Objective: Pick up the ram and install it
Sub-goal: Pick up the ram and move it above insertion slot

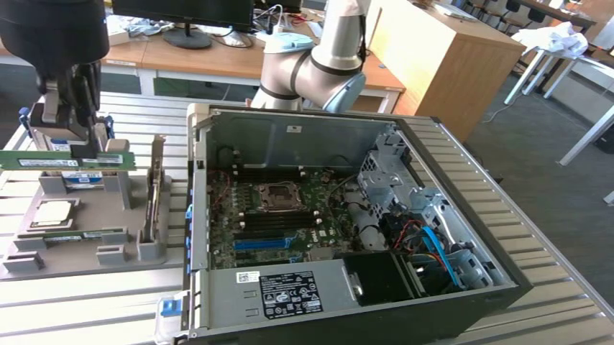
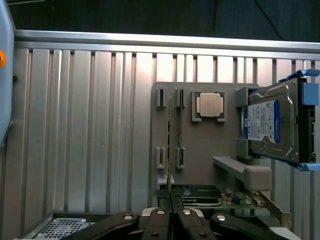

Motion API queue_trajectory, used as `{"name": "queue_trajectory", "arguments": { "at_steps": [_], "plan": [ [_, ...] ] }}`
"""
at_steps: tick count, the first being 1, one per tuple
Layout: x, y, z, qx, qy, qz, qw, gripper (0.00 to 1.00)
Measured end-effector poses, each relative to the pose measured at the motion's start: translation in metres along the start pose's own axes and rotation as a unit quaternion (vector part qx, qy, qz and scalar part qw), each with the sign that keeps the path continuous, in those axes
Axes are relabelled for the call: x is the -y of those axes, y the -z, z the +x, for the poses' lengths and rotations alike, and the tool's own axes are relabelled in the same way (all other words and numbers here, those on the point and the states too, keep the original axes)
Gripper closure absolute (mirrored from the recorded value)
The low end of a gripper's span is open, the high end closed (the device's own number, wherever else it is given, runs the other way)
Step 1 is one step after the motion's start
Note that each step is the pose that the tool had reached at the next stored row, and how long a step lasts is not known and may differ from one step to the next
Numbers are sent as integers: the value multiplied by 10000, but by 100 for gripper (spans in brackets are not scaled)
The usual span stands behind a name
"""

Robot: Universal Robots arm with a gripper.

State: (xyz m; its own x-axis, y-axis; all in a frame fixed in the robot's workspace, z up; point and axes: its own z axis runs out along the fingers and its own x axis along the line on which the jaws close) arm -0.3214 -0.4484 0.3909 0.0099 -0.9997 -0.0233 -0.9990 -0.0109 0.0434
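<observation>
Clamping on the upper long edge of the ram [image 1: 96, 161] [image 2: 169, 145], the claw [image 1: 75, 144] [image 2: 171, 215] is holding the green stick level, its pale sticker facing the exterior camera. Claw and stick are hanging at about nine o'clock in the exterior view, just above the gray holder tray [image 1: 77, 255] [image 2: 200, 145]. Below them, a blue-labelled hard drive [image 1: 72, 178] [image 2: 272, 125] is standing on edge in the tray. Toward six o'clock from it a square silver processor [image 1: 53, 214] [image 2: 209, 105] is lying flat, and a second memory stick [image 1: 88, 235] is sitting in its slot. An expansion card [image 1: 154, 190] is standing upright along the tray's three o'clock side. Beyond that, toward three o'clock, the open computer case [image 1: 287, 133] is lying on the slatted metal counter [image 1: 77, 302] [image 2: 90, 125], exposing its motherboard [image 1: 278, 215].
</observation>
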Motion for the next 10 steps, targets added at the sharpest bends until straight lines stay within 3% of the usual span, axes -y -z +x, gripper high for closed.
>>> {"name": "queue_trajectory", "arguments": {
  "at_steps": [10],
  "plan": [
    [48, 2, 1, 0, 0, 0, 10000, 89]
  ]
}}
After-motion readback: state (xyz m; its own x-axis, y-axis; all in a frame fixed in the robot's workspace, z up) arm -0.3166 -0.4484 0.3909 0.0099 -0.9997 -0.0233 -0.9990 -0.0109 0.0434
